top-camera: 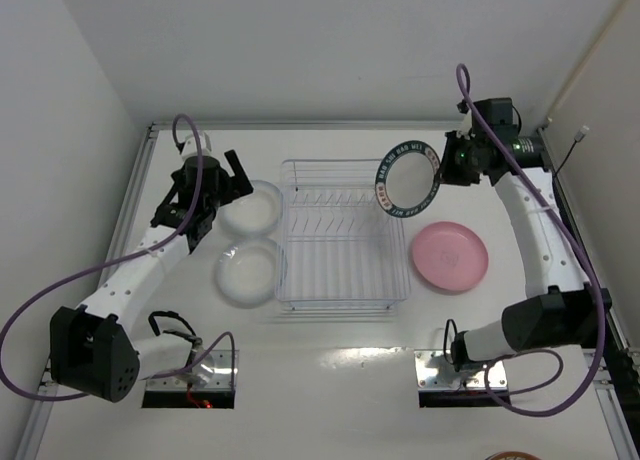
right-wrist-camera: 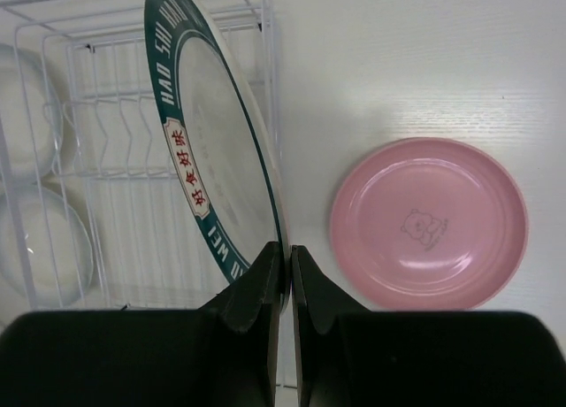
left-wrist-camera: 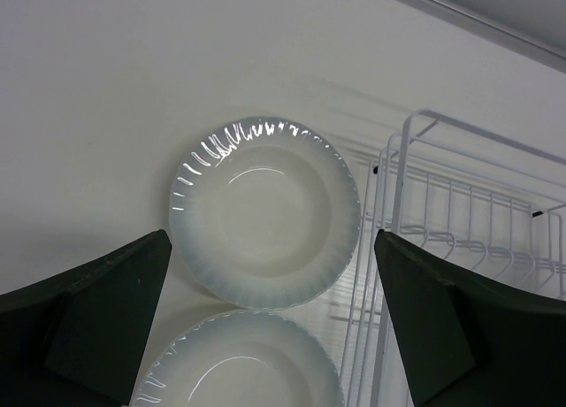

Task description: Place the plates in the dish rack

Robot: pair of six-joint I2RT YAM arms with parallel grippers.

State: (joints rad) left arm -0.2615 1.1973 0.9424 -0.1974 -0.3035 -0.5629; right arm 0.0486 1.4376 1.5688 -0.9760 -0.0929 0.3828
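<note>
Overall, white walls enclose the white table; left tool spread, right tool pinching patterned plate.

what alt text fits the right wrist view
The right gripper is shut on the rim of a green-bordered plate, held on edge with the wire dish rack behind it. A pink plate lies flat on the table to its right; two whitish plates show beyond the rack.
</note>
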